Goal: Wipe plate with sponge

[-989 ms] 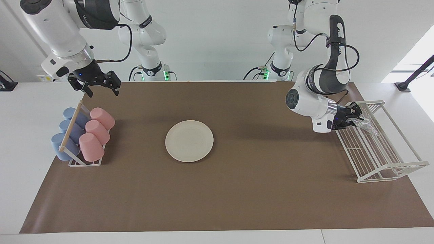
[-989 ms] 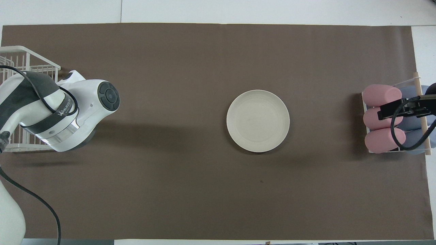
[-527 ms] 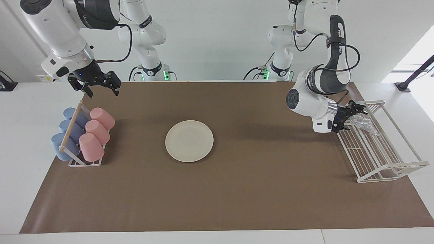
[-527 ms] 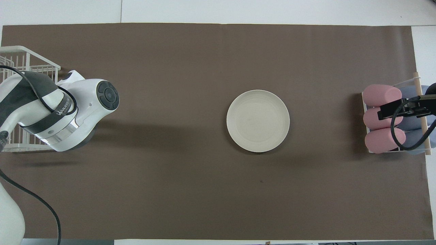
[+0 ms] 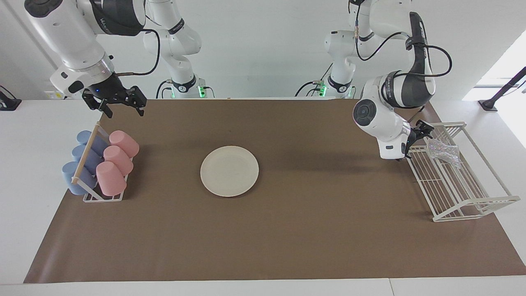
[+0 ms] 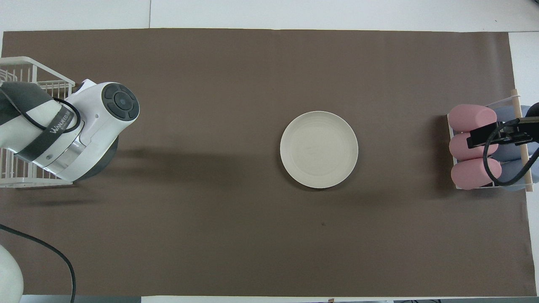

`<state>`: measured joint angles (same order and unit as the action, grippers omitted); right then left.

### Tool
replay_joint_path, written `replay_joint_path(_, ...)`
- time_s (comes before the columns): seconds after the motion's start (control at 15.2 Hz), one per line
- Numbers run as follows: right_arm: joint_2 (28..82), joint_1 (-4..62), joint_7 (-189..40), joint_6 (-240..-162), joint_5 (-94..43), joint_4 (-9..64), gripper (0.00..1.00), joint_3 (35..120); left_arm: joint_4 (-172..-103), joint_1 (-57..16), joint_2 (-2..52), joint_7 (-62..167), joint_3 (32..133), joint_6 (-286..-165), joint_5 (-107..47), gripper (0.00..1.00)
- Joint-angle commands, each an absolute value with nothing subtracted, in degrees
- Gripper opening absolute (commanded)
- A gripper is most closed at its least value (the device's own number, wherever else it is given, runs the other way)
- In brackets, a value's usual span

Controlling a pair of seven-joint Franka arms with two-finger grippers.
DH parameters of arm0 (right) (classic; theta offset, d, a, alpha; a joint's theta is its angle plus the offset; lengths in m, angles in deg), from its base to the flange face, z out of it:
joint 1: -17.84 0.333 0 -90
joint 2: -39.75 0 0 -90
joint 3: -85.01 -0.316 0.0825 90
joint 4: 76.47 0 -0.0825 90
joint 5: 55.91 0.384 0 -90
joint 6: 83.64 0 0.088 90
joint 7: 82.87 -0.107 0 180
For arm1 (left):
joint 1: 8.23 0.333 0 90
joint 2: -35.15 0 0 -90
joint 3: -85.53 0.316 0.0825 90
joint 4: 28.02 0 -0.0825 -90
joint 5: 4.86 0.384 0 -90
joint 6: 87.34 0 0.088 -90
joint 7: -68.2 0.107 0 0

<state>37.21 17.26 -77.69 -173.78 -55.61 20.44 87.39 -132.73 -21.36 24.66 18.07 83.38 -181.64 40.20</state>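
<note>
The cream-white plate (image 5: 229,171) (image 6: 319,149) lies bare on the brown mat at the table's middle. The silvery sponge (image 5: 443,151) rests in the white wire rack (image 5: 464,193) at the left arm's end of the table. My left gripper (image 5: 416,139) hangs open just beside the sponge, over the rack's edge, a small gap apart from it and holding nothing. In the overhead view the left arm's wrist covers the sponge. My right gripper (image 5: 122,110) waits open in the air over the cup holder, holding nothing.
A wire holder (image 5: 98,162) with pink and blue cups lying on their sides stands at the right arm's end. The wire rack (image 6: 25,69) stands along the mat's edge at the left arm's end. Brown mat surrounds the plate.
My left gripper opened and let go of the sponge, which now lies in the wire rack; the hand then drew back. The right arm has not moved.
</note>
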Motion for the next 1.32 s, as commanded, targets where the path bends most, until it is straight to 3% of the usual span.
replay_joint_path(0.0,36.59,16.7,-76.28,-172.84,-55.82,20.48,1.0,87.03,-127.28,-23.86,25.4,18.54,83.68,-175.08,34.97,1.0)
replay_joint_path(0.46,36.59,16.7,-76.28,-172.84,-55.82,20.48,1.0,87.03,-117.33,-24.05,27.85,22.56,84.38,-171.27,17.06,1.0)
replay_joint_path(1.25,36.59,16.7,-76.28,-172.84,-55.82,20.48,1.0,87.03,-117.23,-15.53,35.15,45.49,83.86,-168.39,-6.08,1.0)
